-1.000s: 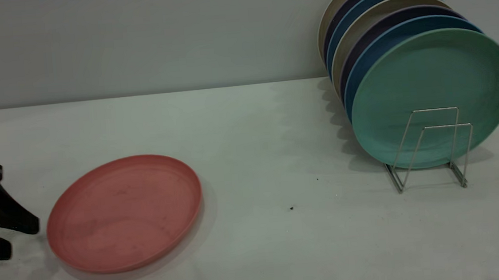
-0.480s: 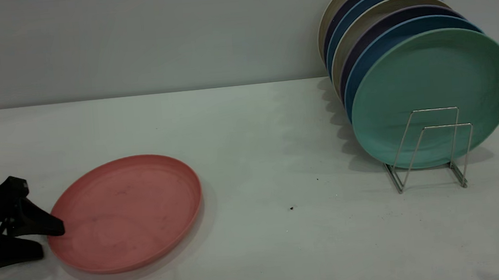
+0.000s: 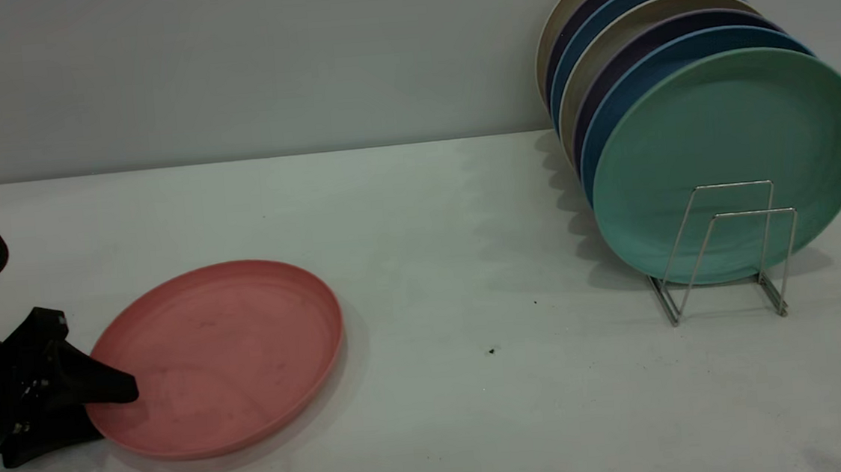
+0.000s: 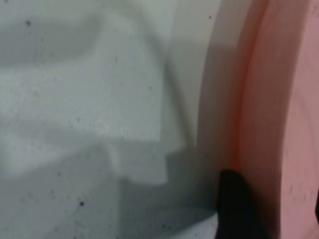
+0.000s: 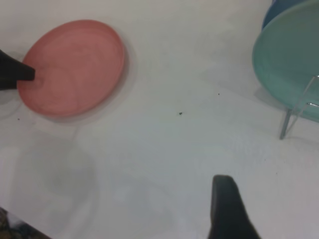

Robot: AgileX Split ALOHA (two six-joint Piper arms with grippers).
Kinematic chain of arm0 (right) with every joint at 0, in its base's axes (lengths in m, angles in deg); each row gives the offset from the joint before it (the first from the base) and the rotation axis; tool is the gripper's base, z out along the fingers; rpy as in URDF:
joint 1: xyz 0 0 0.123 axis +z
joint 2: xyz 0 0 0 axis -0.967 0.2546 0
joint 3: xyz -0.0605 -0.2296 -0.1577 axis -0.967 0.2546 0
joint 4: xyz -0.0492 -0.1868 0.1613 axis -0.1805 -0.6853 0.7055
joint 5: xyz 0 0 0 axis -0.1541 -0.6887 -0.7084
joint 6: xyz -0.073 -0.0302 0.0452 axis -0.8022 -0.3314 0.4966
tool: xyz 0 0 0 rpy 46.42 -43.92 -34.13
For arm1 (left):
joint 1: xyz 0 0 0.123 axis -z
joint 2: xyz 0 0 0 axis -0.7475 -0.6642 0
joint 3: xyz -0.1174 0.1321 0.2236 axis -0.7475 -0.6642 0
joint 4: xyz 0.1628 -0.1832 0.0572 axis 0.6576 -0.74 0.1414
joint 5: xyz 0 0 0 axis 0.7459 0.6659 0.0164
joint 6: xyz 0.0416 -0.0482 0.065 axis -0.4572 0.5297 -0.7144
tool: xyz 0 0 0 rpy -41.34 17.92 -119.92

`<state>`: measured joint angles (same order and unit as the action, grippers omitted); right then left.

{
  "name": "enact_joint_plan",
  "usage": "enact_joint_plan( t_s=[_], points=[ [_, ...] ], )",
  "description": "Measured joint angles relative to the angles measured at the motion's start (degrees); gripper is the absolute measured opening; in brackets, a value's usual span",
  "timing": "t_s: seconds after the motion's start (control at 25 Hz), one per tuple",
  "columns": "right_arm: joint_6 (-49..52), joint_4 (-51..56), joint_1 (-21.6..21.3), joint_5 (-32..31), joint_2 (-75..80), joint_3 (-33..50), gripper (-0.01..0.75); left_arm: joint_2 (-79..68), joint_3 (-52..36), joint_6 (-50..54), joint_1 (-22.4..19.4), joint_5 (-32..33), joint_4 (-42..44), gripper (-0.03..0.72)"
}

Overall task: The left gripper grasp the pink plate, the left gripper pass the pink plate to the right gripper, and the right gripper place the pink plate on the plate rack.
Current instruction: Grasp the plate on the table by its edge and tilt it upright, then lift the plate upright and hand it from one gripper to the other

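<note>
Salmon-pink and matte, the large round pink plate (image 3: 216, 357) lies flat on the white table (image 3: 420, 228), well apart from the thin silver wire plate rack (image 3: 722, 253), which stands off toward the table's right side. At the plate's edge farthest from that rack, the black left gripper (image 3: 100, 411) has its two wedge-shaped fingers parted around the rim: the upper finger (image 3: 102, 381) reaches over the rim onto the plate's inner face, the lower one lies on the table just under that edge. Whether the fingers press the plate cannot be told. In the left wrist view a dark fingertip (image 4: 239, 206) lies against the outside of the pink rim (image 4: 249, 99). In the rack a mint-green plate (image 3: 730, 163) leans in front of a row of blue, purple and beige plates (image 3: 622, 32). The right gripper (image 5: 227, 206) shows only one dark finger in its own wrist view, above bare table between the pink plate and the rack; it is partly open.
</note>
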<state>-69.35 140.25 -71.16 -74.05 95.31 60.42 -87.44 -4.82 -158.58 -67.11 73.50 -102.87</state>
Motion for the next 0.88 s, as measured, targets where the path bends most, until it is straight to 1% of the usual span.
enact_joint_plan(
  t_s=[0.08,0.16,0.2,0.24,0.28,0.36,0.44,0.68,0.88],
  points=[
    [0.0,0.04,0.0,0.06,0.0,0.0,0.458,-0.02,0.0,-0.11,0.0,-0.02,-0.04,0.38],
    [0.0,0.18,0.0,0.06,0.0,0.0,0.458,-0.2,0.0,-0.11,0.0,-0.46,-0.12,0.301],
    [-0.05,0.25,0.0,0.06,0.0,0.0,0.458,-0.34,0.0,-0.12,0.0,-0.75,-0.12,0.243],
    [-0.05,0.25,0.0,0.01,0.0,0.0,0.458,-0.37,0.0,-0.17,0.0,-1.05,-0.12,0.165],
    [-0.11,0.25,0.0,-0.13,0.0,0.0,0.458,-0.44,0.0,-0.17,0.0,-1.25,-0.12,0.11],
    [-0.18,0.43,0.0,-0.82,0.0,0.0,0.458,-0.47,0.0,-0.17,0.0,-1.66,-0.18,0.038],
    [-0.18,1.18,0.0,-1.69,0.0,0.0,0.458,-0.47,0.0,-0.41,0.0,-1.69,0.01,0.02],
    [-0.23,3.39,0.0,-3.89,0.36,0.0,0.458,0.08,0.0,-0.66,0.0,-1.04,0.06,0.017],
    [-3.68,7.63,0.0,-3.97,5.4,0.0,0.458,5.79,0.0,-0.78,0.06,-0.56,0.34,0.016]
  ],
)
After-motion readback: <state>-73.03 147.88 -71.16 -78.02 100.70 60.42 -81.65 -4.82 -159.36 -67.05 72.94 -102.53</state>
